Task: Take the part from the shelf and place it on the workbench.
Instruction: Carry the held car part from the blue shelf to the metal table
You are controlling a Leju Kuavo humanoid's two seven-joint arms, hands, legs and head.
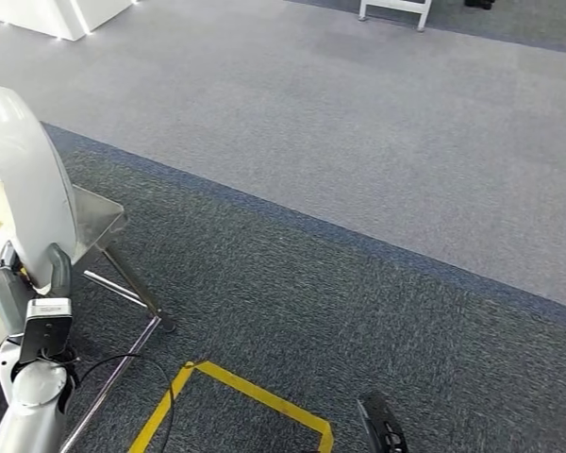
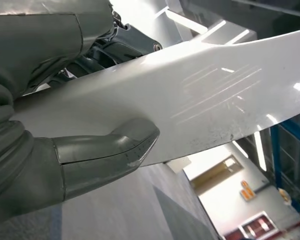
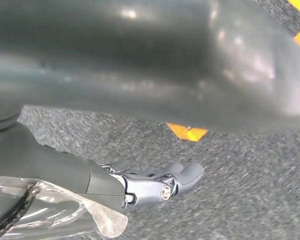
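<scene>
L thumb [image 2: 114,150] and darker fingers [image 2: 114,42] pinch the part [image 2: 201,95] from opposite faces, prob. so the broad panel stays rigid in carry; in head view L hand [image 1: 29,283] has it raised at the robot's L side, off any shelf, workbench partly seen. R hand [image 3: 156,182] hangs over carpet w/ yellow tape [image 3: 186,131], fingers straight, close together, holding nothing. Part: large curved white glossy shell, smooth w/ faint scuffs.
</scene>
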